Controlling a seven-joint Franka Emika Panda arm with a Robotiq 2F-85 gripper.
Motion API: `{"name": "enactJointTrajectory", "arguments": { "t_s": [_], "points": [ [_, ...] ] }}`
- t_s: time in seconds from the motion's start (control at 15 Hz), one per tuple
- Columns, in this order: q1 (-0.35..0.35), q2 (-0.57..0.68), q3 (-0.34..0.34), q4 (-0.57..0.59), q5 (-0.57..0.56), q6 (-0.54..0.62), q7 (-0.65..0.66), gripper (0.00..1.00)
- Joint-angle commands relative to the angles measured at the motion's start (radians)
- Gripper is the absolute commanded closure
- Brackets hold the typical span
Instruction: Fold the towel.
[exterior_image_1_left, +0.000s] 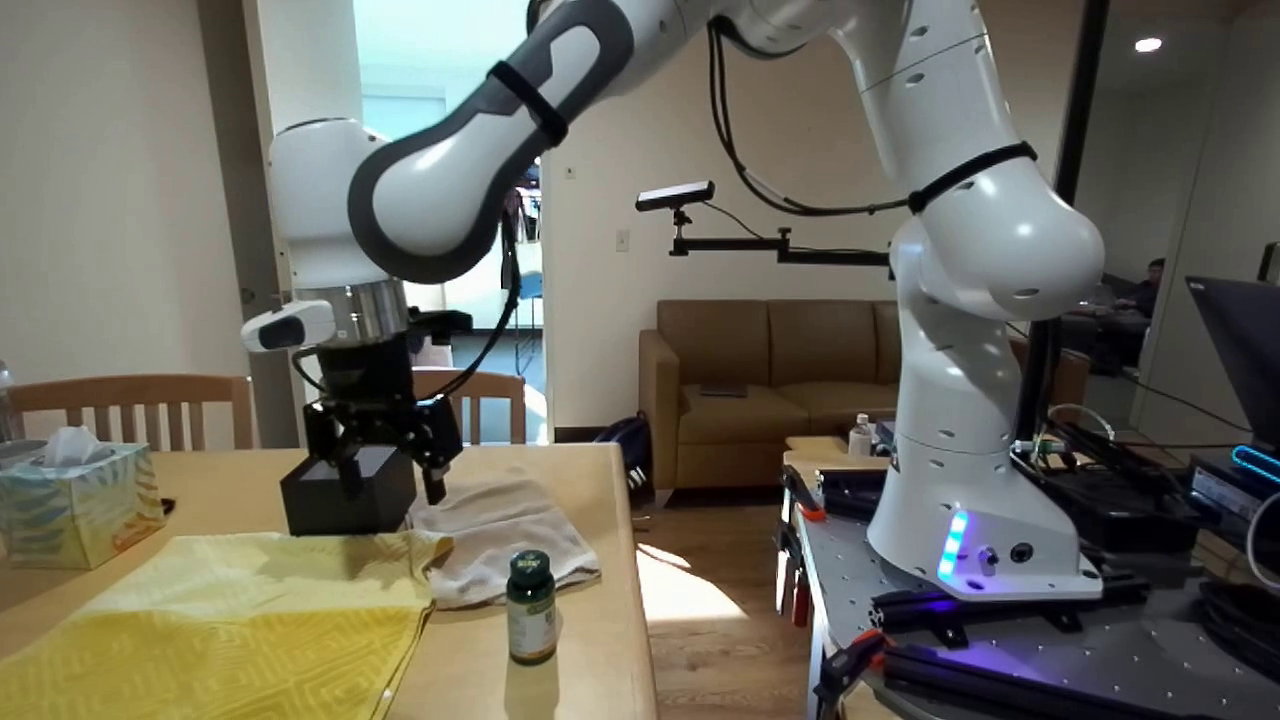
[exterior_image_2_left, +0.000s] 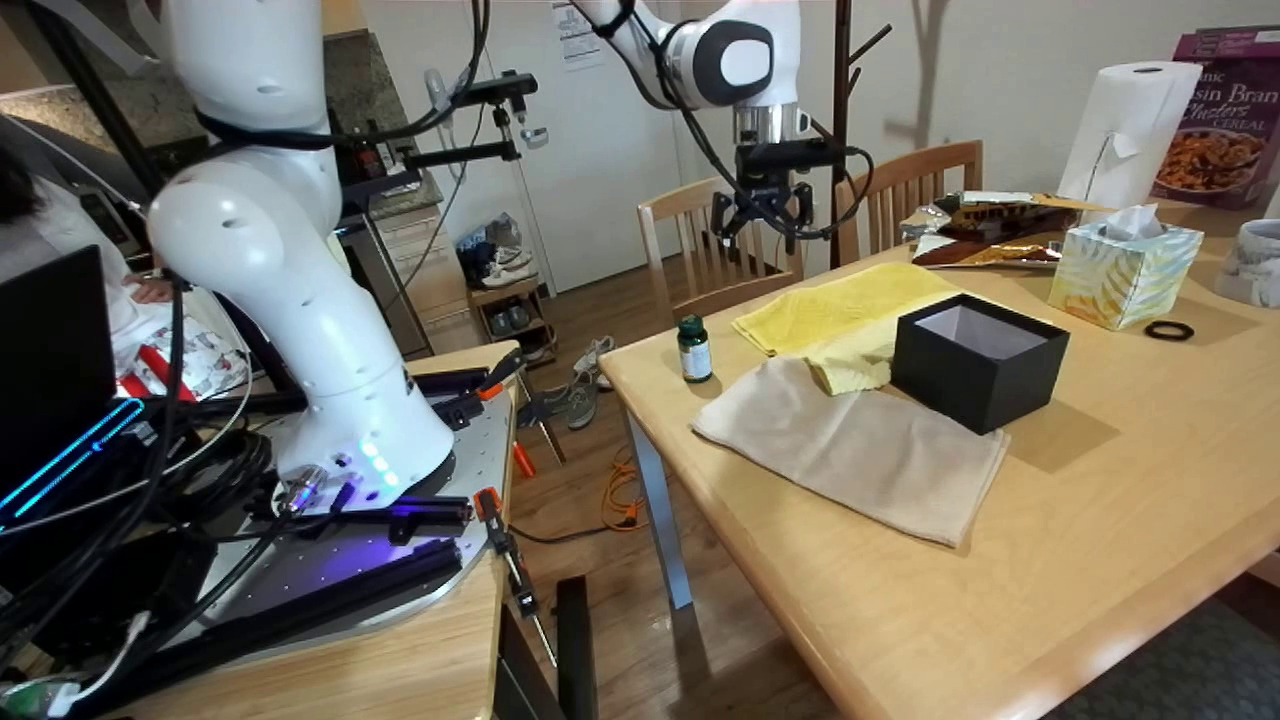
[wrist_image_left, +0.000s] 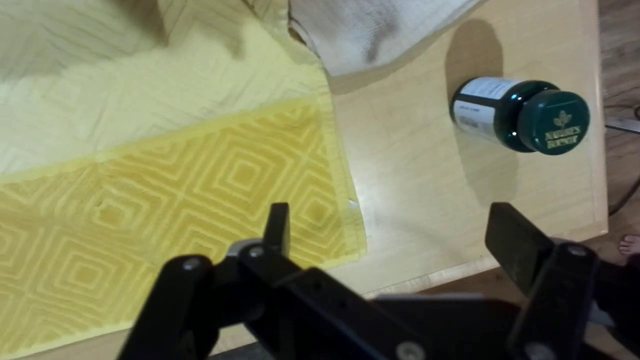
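A yellow towel (exterior_image_1_left: 270, 620) with a diamond pattern lies flat on the table; it also shows in an exterior view (exterior_image_2_left: 850, 300) and the wrist view (wrist_image_left: 220, 185). It has a pale part beside a deeper yellow part. I cannot tell whether this is a fold. A beige cloth (exterior_image_2_left: 860, 440) lies against its pale end and shows in the wrist view (wrist_image_left: 360, 35). My gripper (exterior_image_1_left: 393, 485), also in an exterior view (exterior_image_2_left: 760, 238), is open and empty above the table. In the wrist view its jaws (wrist_image_left: 389, 210) straddle the towel's corner from above, without touching it.
An open black box (exterior_image_2_left: 985, 370) stands at the cloth and towel, hiding part of them. A green bottle (wrist_image_left: 520, 115) stands upright near the table edge, beside the towel. A tissue box (exterior_image_1_left: 80, 510), a paper roll (exterior_image_2_left: 1130, 130) and foil packages (exterior_image_2_left: 1000, 225) are farther along the table.
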Motion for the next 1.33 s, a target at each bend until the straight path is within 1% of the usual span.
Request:
{"name": "enactJointTrajectory", "arguments": {
  "t_s": [0.0,0.07,0.13,0.47,0.67,0.73,0.8,0.87,1.0,1.13,1.27],
  "points": [
    [-0.039,0.006,0.019,-0.069,0.051,0.092,-0.096,0.0],
    [-0.03,0.011,0.005,-0.067,0.052,0.045,-0.051,0.0],
    [-0.014,0.012,-0.002,-0.045,0.024,0.049,-0.04,0.0],
    [-0.016,0.023,-0.005,-0.056,0.028,0.049,-0.04,0.0],
    [0.004,0.048,-0.036,0.009,-0.023,-0.063,-0.009,0.0],
    [0.001,0.091,-0.04,0.058,-0.038,-0.113,-0.041,0.0],
    [0.002,0.108,-0.045,0.084,-0.047,-0.146,-0.05,0.0],
    [-0.001,0.142,-0.046,0.117,-0.054,-0.161,-0.072,0.0],
    [-0.006,0.199,-0.043,0.164,-0.066,-0.147,-0.118,0.0],
    [-0.012,0.257,-0.034,0.195,-0.063,-0.099,-0.171,0.0],
    [-0.02,0.301,-0.025,0.217,-0.052,-0.086,-0.225,0.0]
  ]
}}
